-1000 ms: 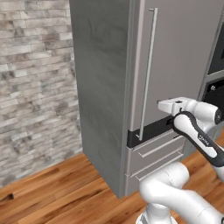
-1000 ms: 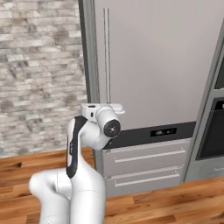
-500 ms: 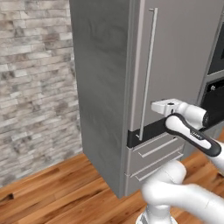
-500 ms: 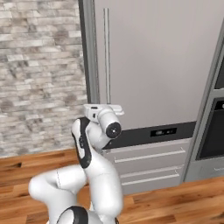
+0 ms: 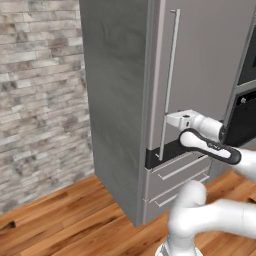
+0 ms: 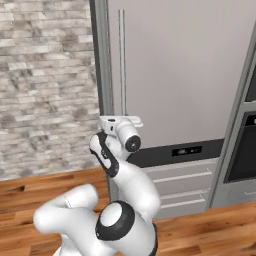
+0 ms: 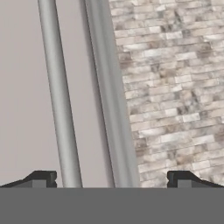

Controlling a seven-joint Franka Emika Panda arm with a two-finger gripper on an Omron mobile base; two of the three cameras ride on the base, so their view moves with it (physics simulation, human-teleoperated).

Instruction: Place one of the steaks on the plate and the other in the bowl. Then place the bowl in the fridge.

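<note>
The fridge point(image 5: 200, 60) is tall, grey brushed metal, and its door is shut. Its long thin handle point(image 5: 169, 75) runs down the door's left edge. My gripper point(image 5: 167, 120) is at the lower end of that handle, close to the door. In the right base view the gripper point(image 6: 121, 119) sits in front of the lower part of the handle point(image 6: 121, 55) of the fridge point(image 6: 180, 75). In the hand view the gripper point(image 7: 111, 177) is open, and the handle point(image 7: 59, 96) stands between the finger tips, nearer the left one. The steaks, the plate and the bowl are out of view.
A grey brick wall point(image 5: 40, 100) stands left of the fridge above a wooden floor point(image 5: 65, 220). Two drawers point(image 5: 175, 175) sit under the fridge door. A dark oven front point(image 6: 242, 155) adjoins the fridge on the right.
My hand has moved a little left, closer to the handle's lower end, and the arm's elbow has swung. The jaws have stayed open.
</note>
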